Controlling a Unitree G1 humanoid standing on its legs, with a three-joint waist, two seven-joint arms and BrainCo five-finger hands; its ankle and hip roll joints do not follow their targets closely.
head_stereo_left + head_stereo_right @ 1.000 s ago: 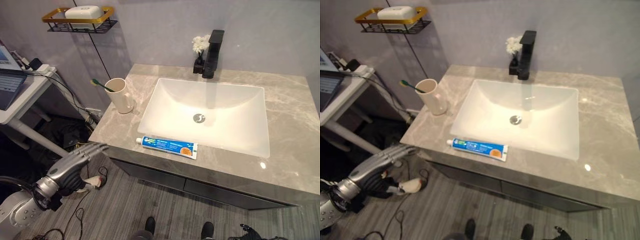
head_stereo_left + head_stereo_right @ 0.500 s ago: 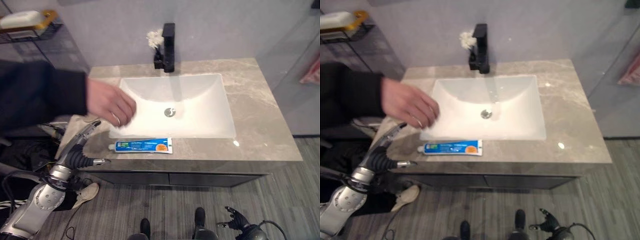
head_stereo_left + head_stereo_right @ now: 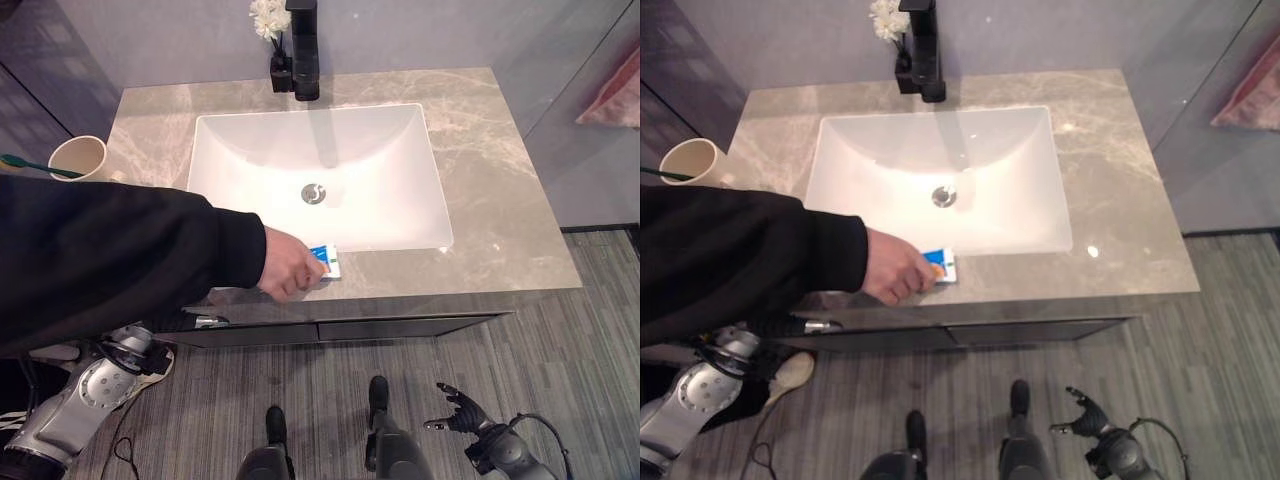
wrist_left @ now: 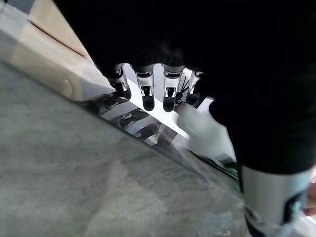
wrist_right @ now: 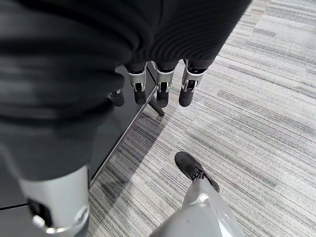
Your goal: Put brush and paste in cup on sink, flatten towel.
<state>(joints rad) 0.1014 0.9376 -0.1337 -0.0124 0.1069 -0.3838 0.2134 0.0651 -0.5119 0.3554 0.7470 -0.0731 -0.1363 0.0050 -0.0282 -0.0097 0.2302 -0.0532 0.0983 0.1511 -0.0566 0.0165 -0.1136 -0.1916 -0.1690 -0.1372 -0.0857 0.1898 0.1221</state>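
Meanwhile, a person's hand [image 3: 288,265] covers the toothpaste [image 3: 326,261] at the counter's [image 3: 500,210] front edge; the cup [image 3: 78,157], toothbrush [image 3: 25,163] inside, stands at its left edge. Robot's right hand [image 3: 455,408] hangs low, fingers relaxed; its left hand [image 4: 155,89] apparently extends its fingers too.

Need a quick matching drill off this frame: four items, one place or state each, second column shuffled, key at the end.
Items:
1. toothbrush
2. toothpaste tube
3. right hand
4. faucet

Places or states:
A. low over the floor, fingers relaxed
B. on the counter's front strip, under a person's hand
C. at the back edge of the basin
D. standing in the cup

Pairs: 1-D, 2-B, 3-A, 4-C
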